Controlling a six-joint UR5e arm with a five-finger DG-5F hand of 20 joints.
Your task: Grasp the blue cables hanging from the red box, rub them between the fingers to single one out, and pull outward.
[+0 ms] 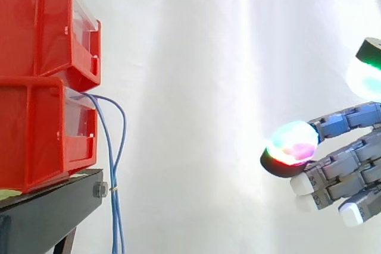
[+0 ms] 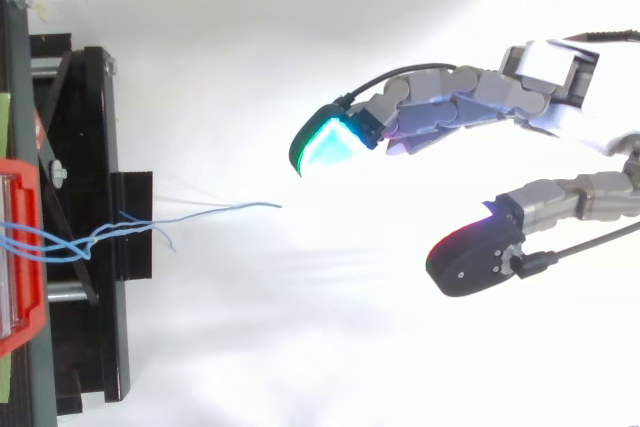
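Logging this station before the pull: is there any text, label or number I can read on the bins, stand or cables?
None readable.
The red bins, black stand, blue cables and hand show no print.
The pale green strip at the stand's edge shows no legible marks.

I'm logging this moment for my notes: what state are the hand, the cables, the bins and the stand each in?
Black stand: upright, loaded on top.
Lower red bin: resting on the stand.
Upper red bin: stacked on the lower one.
Blue cables: hanging loose from the lower bin, ungrasped.
Hand: open, holding nothing, well clear of the cables.
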